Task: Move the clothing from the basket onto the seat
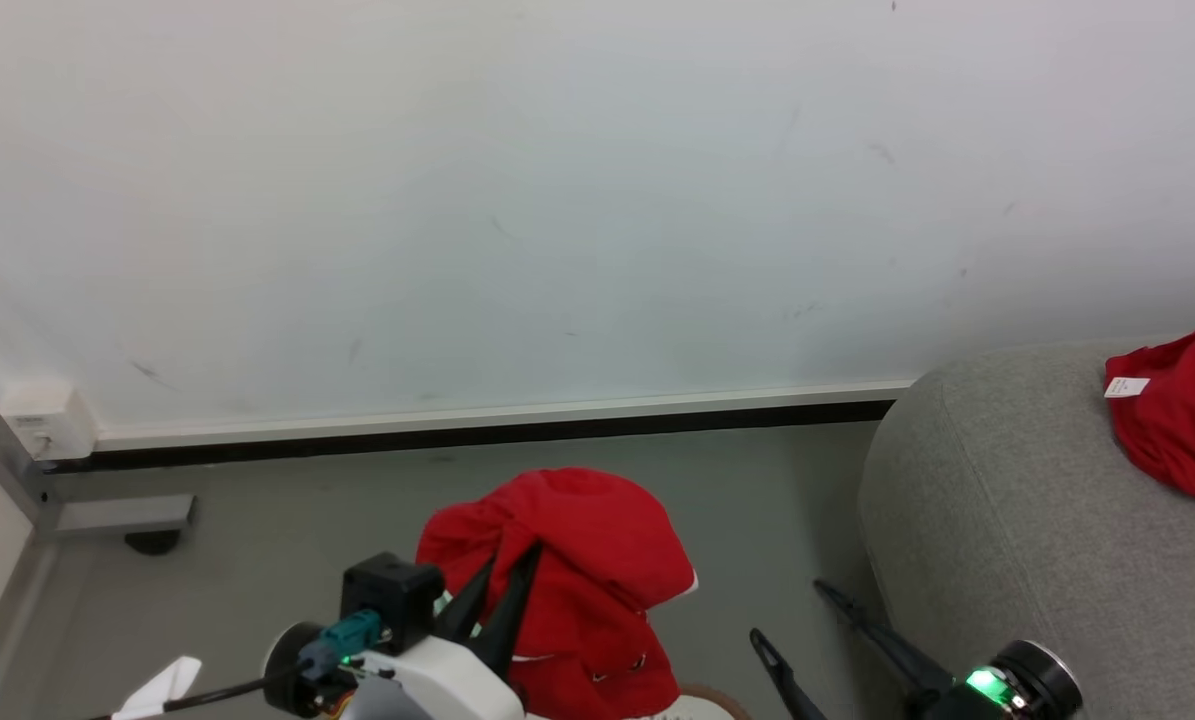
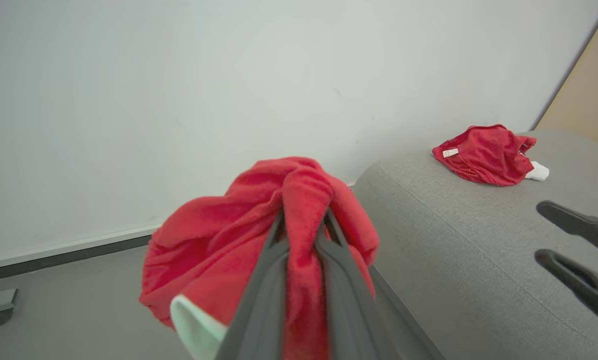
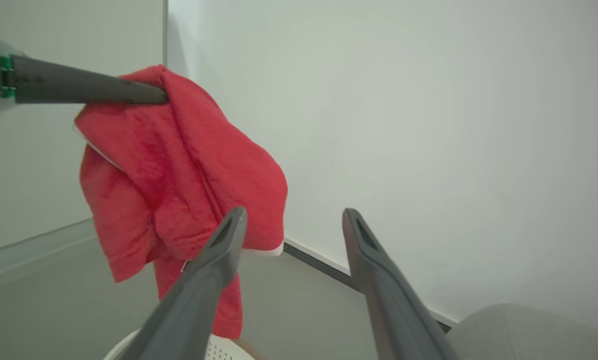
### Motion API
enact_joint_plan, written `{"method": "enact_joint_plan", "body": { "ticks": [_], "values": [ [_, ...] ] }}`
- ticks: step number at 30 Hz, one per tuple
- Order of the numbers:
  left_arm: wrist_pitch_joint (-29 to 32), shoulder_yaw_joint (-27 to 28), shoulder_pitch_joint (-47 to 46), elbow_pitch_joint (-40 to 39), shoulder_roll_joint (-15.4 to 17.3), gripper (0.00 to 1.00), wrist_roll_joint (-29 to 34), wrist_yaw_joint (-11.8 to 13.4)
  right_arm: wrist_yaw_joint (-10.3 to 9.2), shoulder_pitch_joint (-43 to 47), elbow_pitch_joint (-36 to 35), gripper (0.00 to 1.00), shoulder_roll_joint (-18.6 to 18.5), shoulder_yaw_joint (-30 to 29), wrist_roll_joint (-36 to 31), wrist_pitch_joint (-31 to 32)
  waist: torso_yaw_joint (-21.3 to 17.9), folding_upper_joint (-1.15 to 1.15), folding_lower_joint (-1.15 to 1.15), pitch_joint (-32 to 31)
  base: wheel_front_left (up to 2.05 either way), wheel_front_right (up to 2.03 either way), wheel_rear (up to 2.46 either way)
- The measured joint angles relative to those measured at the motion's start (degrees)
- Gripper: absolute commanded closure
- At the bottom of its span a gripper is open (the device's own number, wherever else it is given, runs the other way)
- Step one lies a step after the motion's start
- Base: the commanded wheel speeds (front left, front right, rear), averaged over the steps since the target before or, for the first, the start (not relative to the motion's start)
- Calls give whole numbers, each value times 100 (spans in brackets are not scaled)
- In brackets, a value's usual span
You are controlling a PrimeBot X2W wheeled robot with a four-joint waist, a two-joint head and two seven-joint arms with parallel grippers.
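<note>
– Two garments, then. Where are they?
– One garment (image 1: 577, 540) hangs bunched from the left gripper (image 1: 512, 570), whose fingers are pinched on a fold of it. It is over the floor (image 1: 257, 560), with the basket (image 3: 223, 349) just below. The other garment (image 1: 1177, 420) lies on the seat (image 1: 1007, 520).
– And the right gripper?
– The right gripper (image 1: 788, 610) is spread and empty, near the seat's rounded corner.
– Which way must the load go?
– To the robot's right. The seat lies right of the left gripper, and the right gripper sits between the two. The cloth's long axis runs downward from the pinch, so I judge the right gripper should come in and take hold of it too.
– Which arm is nearer the seat?
– The right, but the left has the cloth.
</note>
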Motion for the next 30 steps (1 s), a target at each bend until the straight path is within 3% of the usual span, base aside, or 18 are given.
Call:
{"method": "enact_joint_plan", "body": {
  "ticks": [8, 16, 18, 26, 28, 30],
  "values": [
    [122, -325, -88, -116, -145, 100, 0, -143, 0, -1137, 668, 0, -171, 1425, 386, 172, 107, 0, 0, 18, 0, 0, 0],
    [205, -625, -186, -121, -310, 100, -14, -286, 0, -2038, 1760, 0, 131, 2348, 500, 97, 204, 0, 0, 9, 0, 0, 0],
    [222, -662, -191, -122, -343, 100, -36, -287, 0, -2142, 2068, 100, 287, 2428, 537, 59, 219, 0, 0, -1, 0, 0, 0],
    [222, -672, -208, -56, -331, 100, -45, -276, 0, -2282, 2584, 100, 516, 2368, 860, -64, 258, 0, 0, -18, 0, 0, 0],
    [200, -654, -208, -37, -318, 84, -49, -247, 1, -2284, 2606, 100, 514, 2315, 882, -69, 251, 0, 0, -7, 0, 0, 0],
    [171, -624, -208, -21, -311, 53, -58, -224, 1, -2288, 2571, 100, 503, 2197, 904, -70, 235, 0, 0, 8, 0, 0, 0]
  ]
}}
